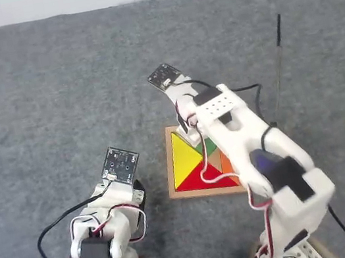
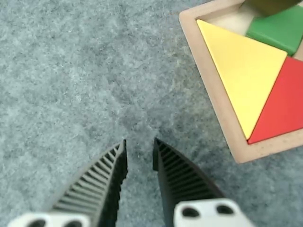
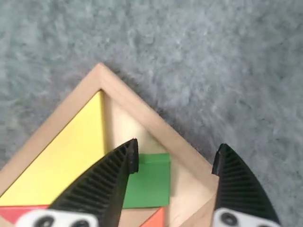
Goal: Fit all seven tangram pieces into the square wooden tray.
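Four pieces can be counted in the square wooden tray (image 1: 169, 169): a yellow triangle (image 3: 66, 161), a red triangle (image 2: 284, 104), a green piece (image 3: 149, 182) and a sliver of an orange piece (image 3: 154, 218). The right arm covers the tray's 3 o'clock side in the high view, so I cannot tell how many others are seated.

The right hand (image 3: 176, 156) is spread wide and carries nothing. It hangs over the tray's 12 o'clock corner, one finger above the green piece's edge and the other above the rim.

The likely trouble is there. If it comes straight down, the outer finger may land on the rim and shove the tray across the grey counter (image 1: 52, 90). The inner finger may catch the green piece and cock it (whether it lies flat I cannot tell), which would jam the bare pocket beside it.

The left hand (image 2: 140, 142) has its fingers nearly together with a thin slot between them, holding nothing. It sits low over the counter at the tray's 9 o'clock. A tray pushed that way would meet it.

Open counter runs from 9 round to 12 o'clock. A thin black rod (image 1: 278, 57) stands at 1 o'clock, well apart.
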Robot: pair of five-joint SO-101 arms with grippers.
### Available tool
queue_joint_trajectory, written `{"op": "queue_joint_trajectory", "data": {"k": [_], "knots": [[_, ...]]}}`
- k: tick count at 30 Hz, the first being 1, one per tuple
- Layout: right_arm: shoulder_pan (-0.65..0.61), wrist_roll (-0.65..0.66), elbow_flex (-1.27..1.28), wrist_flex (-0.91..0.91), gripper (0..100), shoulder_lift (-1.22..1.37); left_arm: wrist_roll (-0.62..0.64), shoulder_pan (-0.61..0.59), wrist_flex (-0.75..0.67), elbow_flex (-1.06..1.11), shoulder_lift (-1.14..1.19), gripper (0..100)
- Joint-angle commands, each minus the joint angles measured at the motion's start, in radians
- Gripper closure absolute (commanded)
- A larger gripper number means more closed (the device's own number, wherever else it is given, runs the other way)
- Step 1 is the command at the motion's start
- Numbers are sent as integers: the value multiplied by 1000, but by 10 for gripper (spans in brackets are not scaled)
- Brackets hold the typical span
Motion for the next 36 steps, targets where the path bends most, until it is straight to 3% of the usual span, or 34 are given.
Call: {"op": "queue_joint_trajectory", "data": {"k": [1, 7, 10, 16, 26, 30, 36], "knots": [[-22, 11, 69, -56, 742, -173, 6, 2, 5, -7, -2, 912], [12, 8, 221, -74, 745, -392, 6, 2, 5, -7, -2, 912], [64, -34, 273, -74, 804, -437, 6, 2, 5, -7, -2, 912], [153, -44, 334, -125, 880, -441, 6, 2, 5, -7, -2, 912], [154, -37, 368, -214, 887, -377, 6, 2, 5, -7, -2, 912], [176, -37, 302, -154, 888, -323, 6, 2, 5, -7, -2, 912], [311, -37, 184, 124, 887, -361, 6, 2, 5, -7, -2, 912]]}}
